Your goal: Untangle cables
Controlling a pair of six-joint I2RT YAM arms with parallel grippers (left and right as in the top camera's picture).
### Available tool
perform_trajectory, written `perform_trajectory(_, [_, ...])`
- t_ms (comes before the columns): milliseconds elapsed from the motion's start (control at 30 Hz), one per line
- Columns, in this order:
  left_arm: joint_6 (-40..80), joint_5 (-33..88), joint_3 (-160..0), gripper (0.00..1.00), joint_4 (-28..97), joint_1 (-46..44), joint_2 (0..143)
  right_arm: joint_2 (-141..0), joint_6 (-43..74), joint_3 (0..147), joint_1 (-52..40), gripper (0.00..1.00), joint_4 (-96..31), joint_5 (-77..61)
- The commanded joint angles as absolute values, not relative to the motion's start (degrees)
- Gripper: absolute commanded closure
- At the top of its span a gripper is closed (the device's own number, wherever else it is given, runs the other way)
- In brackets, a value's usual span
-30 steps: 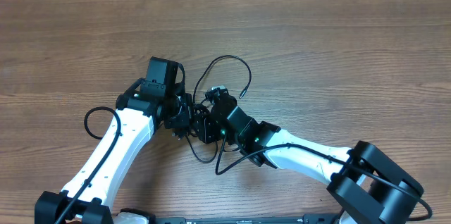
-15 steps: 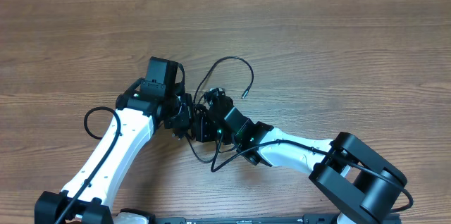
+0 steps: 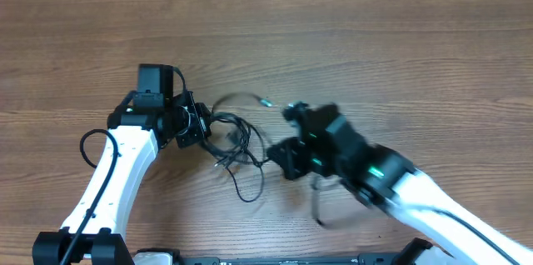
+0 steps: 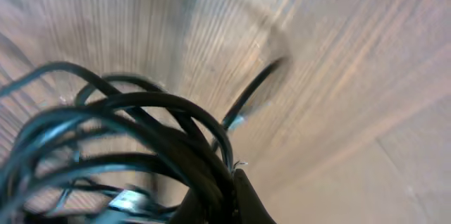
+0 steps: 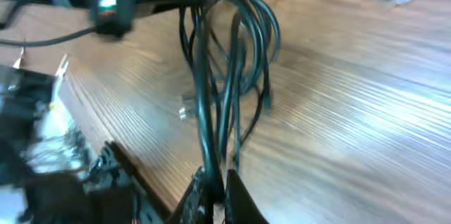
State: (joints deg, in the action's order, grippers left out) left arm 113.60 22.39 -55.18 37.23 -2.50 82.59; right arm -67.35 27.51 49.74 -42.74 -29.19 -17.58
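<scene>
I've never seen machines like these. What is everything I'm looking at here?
cables: a few, too tangled to count, black, bunched between the two grippers
plug tip: one seen clearly, silvery, at the bundle's far side
table: one, brown wood grain, under everything
left arm: one, white with black joints, reaching in from the near left
right arm: one, white and black, blurred, reaching in from the near right
left gripper: one, black, shut on the cables at the bundle's left side
right gripper: one, black, shut on the cables at the bundle's right side
</scene>
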Motion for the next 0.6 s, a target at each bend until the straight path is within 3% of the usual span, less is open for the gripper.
perform_trajectory(0, [111.59, 26.83, -56.07, 0.96, 34.65, -0.95, 83.13, -54.22, 23.42, 49.89, -40.38, 0.96, -36.16, -6.55])
perform_trajectory(200, [108.09, 37.47, -56.07, 0.96, 22.74, -0.78, 83.13, -40.36, 31.53, 49.89, -39.33, 0.96, -48.16, 4.49])
perform_trajectory(333, [105.19, 42.74, -56.07, 0.96, 16.8, -1.48, 83.13, -38.33, 31.81, 49.87, -39.38, 0.67, -49.21, 0.73])
perform_trajectory(567, [104.51, 49.76, -56.07, 0.96, 10.83, -4.62, 83.13, -44.25, 28.03, 49.87, -39.38, 0.5, -46.09, -3.6])
